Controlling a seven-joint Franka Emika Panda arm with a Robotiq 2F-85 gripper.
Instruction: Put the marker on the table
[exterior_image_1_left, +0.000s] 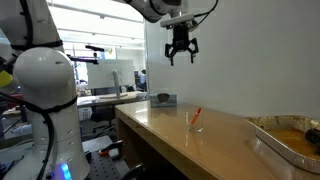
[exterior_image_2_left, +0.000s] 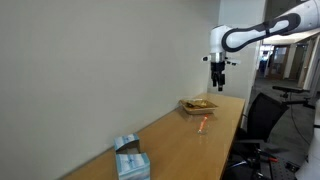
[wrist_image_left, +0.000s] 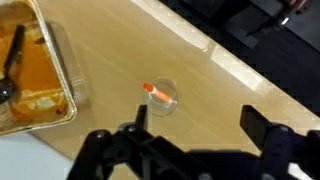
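Note:
The red-orange marker stands tilted inside a small clear glass cup on the long glossy wooden table. It also shows in an exterior view and in the wrist view, leaning in the cup. My gripper hangs high above the table, well above the cup, open and empty. In the wrist view its two fingers are spread wide with the cup and marker on the tabletop between them.
A metal tray with orange contents sits on the table beyond the cup, also in the wrist view. A tissue box stands at the table's other end. A small box sits near the table's corner. Office chairs stand beside the table.

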